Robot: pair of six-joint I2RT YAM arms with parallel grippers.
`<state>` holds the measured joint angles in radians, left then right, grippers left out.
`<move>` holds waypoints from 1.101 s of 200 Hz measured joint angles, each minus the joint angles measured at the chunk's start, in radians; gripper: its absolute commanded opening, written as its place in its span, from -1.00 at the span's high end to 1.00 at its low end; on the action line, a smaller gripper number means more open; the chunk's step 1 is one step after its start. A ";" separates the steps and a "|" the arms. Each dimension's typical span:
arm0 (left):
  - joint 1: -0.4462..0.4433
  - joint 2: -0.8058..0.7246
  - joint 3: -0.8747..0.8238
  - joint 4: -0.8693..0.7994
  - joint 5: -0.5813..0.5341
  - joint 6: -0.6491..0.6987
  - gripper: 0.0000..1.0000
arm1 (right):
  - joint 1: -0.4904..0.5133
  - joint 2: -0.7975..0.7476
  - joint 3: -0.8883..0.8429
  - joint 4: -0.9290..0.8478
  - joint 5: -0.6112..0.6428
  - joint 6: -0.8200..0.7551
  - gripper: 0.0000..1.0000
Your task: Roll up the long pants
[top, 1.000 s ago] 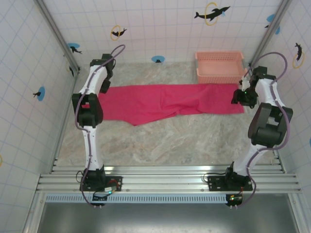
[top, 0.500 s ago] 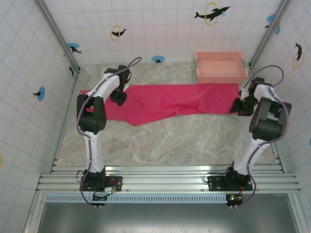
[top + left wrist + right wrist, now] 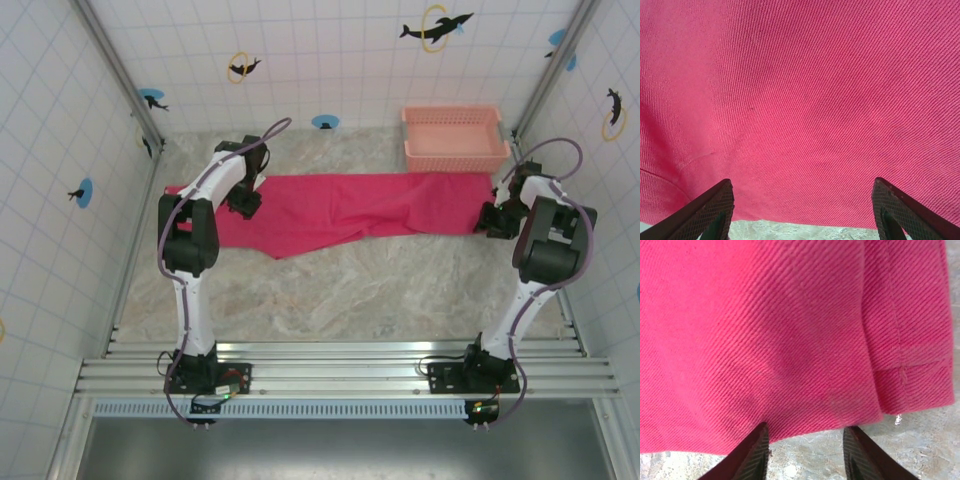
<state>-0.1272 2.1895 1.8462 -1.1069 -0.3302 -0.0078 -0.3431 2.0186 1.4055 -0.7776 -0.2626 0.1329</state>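
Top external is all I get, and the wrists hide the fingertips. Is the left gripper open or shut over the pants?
Observer: Open, wide. The left gripper has its fingers far apart, with flat cloth of the long pants ahead of them and nothing pinched.
Operator: Right one?
Observer: The right gripper is open too, but narrower, with bare table between its fingers.
Operator: Where on the cloth?
Observer: At the cloth's edge, next to a stitched hem.
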 measured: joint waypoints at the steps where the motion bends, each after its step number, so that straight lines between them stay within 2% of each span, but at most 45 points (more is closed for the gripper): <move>1: 0.000 0.000 0.000 -0.001 0.000 0.000 -0.47 | 0.000 0.000 0.000 0.000 0.000 0.000 0.24; 60: 0.000 0.004 -0.006 -0.005 -0.012 0.000 -0.47 | -0.021 0.000 0.002 0.019 -0.017 0.025 0.47; 86: 0.000 0.011 -0.023 -0.010 -0.018 0.000 -0.47 | -0.035 0.000 0.010 0.023 -0.021 0.032 0.72; 124: 0.000 0.017 -0.032 -0.013 -0.019 0.000 -0.47 | -0.053 0.000 0.033 0.030 -0.022 0.047 0.78; 146: 0.000 0.018 -0.033 -0.014 -0.024 0.000 -0.47 | -0.056 0.000 0.034 0.039 -0.014 0.054 0.95; 160: 0.000 0.019 -0.033 -0.018 -0.027 0.000 -0.47 | -0.056 0.000 0.034 0.047 -0.004 0.061 0.99; 207: 0.000 0.032 -0.032 -0.038 -0.031 0.001 -0.47 | -0.071 0.000 0.042 0.055 0.031 0.076 1.00; 220: 0.000 0.037 -0.031 -0.043 -0.031 0.001 -0.47 | -0.075 0.000 0.056 0.049 0.025 0.077 0.79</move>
<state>-0.1272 2.2265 1.8149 -1.1500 -0.3614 -0.0071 -0.4183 2.0186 1.4612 -0.7288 -0.2379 0.2104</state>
